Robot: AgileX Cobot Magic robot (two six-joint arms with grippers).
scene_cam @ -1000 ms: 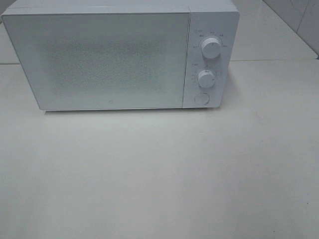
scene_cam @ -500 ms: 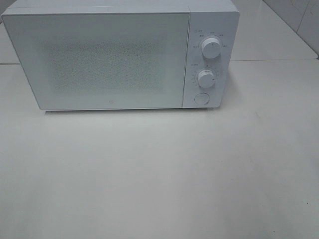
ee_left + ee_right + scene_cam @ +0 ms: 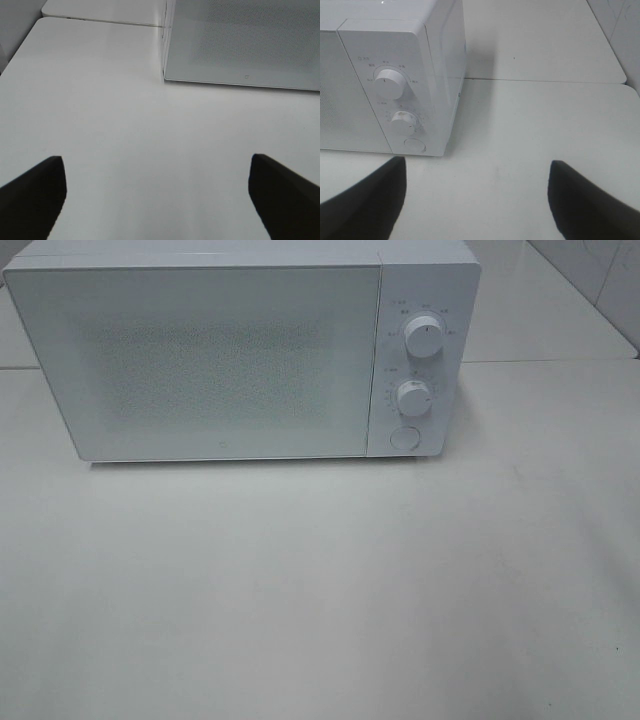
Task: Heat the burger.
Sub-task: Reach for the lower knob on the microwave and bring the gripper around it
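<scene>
White is nearly all that is shown, and the burger is seen in none of the three views. Whether it lies behind the shut door [image 3: 210, 360] of the microwave [image 3: 430, 280] cannot be told, since the door's pale, speckled panel cannot be seen through. The door is closed flush against the cabinet.

The microwave is set on the far part of the surface [image 3: 320, 590], with its front turned toward the high camera. On the narrow control strip to the right of the door, an upper dial [image 3: 424, 337] is placed above a lower dial [image 3: 412, 397]. A round button [image 3: 403, 437] is found just beneath them, near the bottom edge. A seam [image 3: 545, 80] between two slabs of the surface is seen running out from behind the microwave's right side.

Both grippers are shown by their wrist cameras only. The left gripper [image 3: 155, 162] is held over the surface and pointed toward the lower left corner of the door. Its jaws are spread wide, one dark shape at each side of the picture, and only pale surface is seen between them. The right gripper [image 3: 476, 162] is pointed toward the control strip and the right side of the cabinet. Its jaws are likewise spread wide apart, with only the surface seen between them.
</scene>
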